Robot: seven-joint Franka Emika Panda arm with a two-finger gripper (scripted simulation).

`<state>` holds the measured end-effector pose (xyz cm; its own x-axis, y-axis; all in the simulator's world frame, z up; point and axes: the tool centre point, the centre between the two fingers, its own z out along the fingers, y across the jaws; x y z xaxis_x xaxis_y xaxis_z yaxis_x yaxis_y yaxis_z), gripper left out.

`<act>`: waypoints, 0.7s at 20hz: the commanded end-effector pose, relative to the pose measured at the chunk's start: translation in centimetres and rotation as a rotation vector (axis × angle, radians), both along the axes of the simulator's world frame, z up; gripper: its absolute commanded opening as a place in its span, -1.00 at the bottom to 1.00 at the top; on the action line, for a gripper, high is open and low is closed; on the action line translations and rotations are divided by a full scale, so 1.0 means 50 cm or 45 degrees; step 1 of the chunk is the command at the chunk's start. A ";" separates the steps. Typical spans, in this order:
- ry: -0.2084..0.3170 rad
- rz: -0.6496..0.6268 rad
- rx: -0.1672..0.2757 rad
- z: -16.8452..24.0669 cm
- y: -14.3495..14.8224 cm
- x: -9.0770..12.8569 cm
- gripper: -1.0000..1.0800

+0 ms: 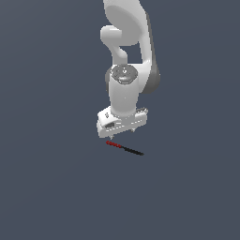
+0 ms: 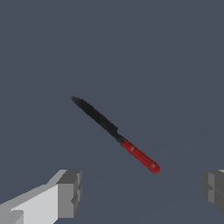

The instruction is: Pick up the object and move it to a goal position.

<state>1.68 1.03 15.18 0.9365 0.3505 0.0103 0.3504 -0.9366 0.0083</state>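
Because my gripper (image 1: pixel 122 130) hung with fingers apart above the knife (image 1: pixel 124 148) (centre frame, diagonal), I feared closing off-centre would flick it away.

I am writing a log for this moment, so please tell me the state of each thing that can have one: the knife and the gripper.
Knife: lying free on the surface, not held, red end and black end both visible.
Gripper: open, fingers spread wide apart, holding nothing, positioned just above the knife and not touching it.
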 end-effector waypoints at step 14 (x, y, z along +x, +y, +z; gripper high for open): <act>0.018 0.602 -0.015 -0.108 0.010 0.006 0.92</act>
<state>1.96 1.44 10.31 0.7083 0.7058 -0.0076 0.7059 -0.7083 0.0111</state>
